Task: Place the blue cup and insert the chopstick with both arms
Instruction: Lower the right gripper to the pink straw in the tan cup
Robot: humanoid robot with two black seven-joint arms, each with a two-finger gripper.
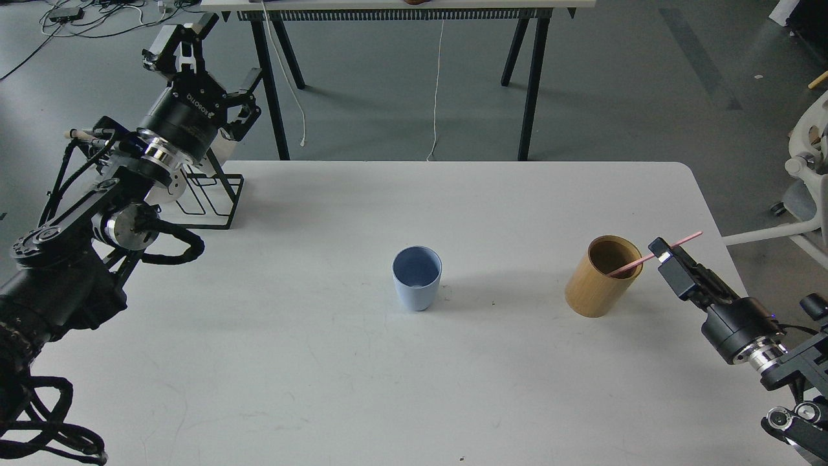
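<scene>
The blue cup (416, 278) stands upright and empty at the middle of the white table (323, 362). The pink chopstick (679, 243) leans in a tan bamboo cylinder (598, 285), its upper end pointing right. My right gripper (662, 254) is at the chopstick's upper part, just right of the cylinder's rim. It is seen edge-on, so I cannot tell its fingers apart or whether it holds the stick. My left gripper (210, 61) is open and empty, raised above the table's far left corner, far from the cup.
A black wire rack (217, 194) with white mugs stands at the far left corner under my left gripper. A black-legged table (530, 77) stands behind. A white chair base (802, 213) is beyond the right edge.
</scene>
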